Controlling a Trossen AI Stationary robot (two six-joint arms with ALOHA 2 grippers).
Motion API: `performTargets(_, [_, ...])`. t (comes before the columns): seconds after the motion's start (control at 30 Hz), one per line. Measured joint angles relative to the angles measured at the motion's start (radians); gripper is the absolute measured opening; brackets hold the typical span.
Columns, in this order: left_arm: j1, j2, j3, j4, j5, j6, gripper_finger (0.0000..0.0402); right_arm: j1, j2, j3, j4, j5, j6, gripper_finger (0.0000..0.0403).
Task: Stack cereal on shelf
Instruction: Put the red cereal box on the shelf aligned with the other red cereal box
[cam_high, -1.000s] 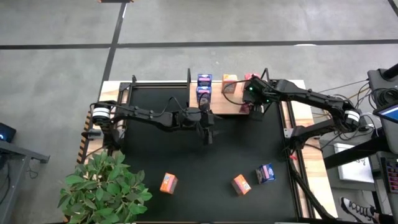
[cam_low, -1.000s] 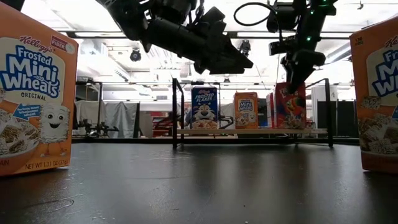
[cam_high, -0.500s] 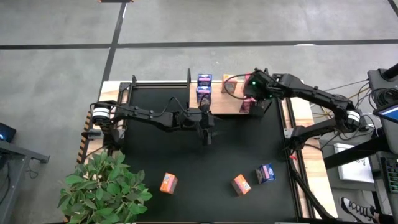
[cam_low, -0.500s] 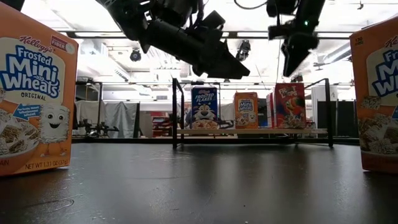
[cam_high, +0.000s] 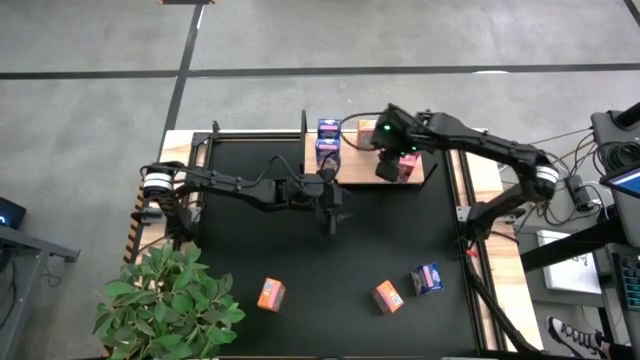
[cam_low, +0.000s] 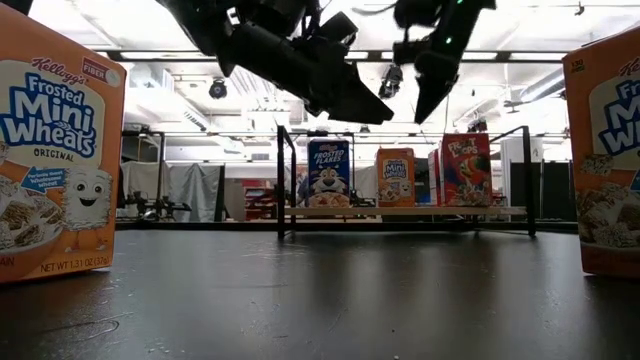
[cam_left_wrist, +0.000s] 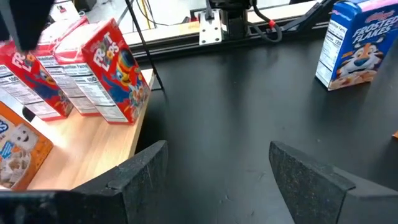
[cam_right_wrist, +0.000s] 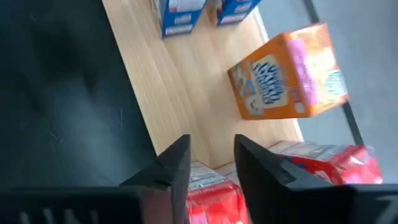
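The wooden shelf (cam_high: 358, 166) lies at the mat's far side. On it stand two blue cereal boxes (cam_high: 327, 140), an orange one (cam_right_wrist: 289, 74) and red ones (cam_left_wrist: 106, 74). My right gripper (cam_right_wrist: 211, 165) hangs above the shelf beside the red boxes (cam_high: 408, 165). It points steeply down, and a narrow gap with nothing in it shows between its fingers. My left gripper (cam_left_wrist: 217, 180) hovers open over the mat just in front of the shelf's near edge, holding nothing. Two orange boxes (cam_high: 271, 294) (cam_high: 388, 296) and a blue one (cam_high: 427, 277) stand on the mat near the front.
Thin black posts (cam_low: 282, 180) rise at the shelf's ends. A green plant (cam_high: 165, 300) stands at the table's near left corner. Two big orange cereal boxes (cam_low: 55, 150) (cam_low: 610, 150) flank the low view. Bare black mat (cam_high: 300, 250) lies between the shelf and the loose boxes.
My right gripper has risen off the red box at the shelf's right end and swung toward the table's left along the shelf. The red box stays upright on the board. My left gripper has kept its place.
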Motion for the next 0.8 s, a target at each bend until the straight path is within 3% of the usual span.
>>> performTargets(0.37, [-0.005,-0.055,-0.010,-0.065,0.000,0.018,0.0246,0.000,0.172,0.111,-0.194,0.008,-0.026,0.0038])
performTargets(0.8, [-0.005,-0.054,-0.014,-0.062,0.000,0.018,0.0225,0.000,0.178,0.110,-0.284,0.009,-0.044,0.0018])
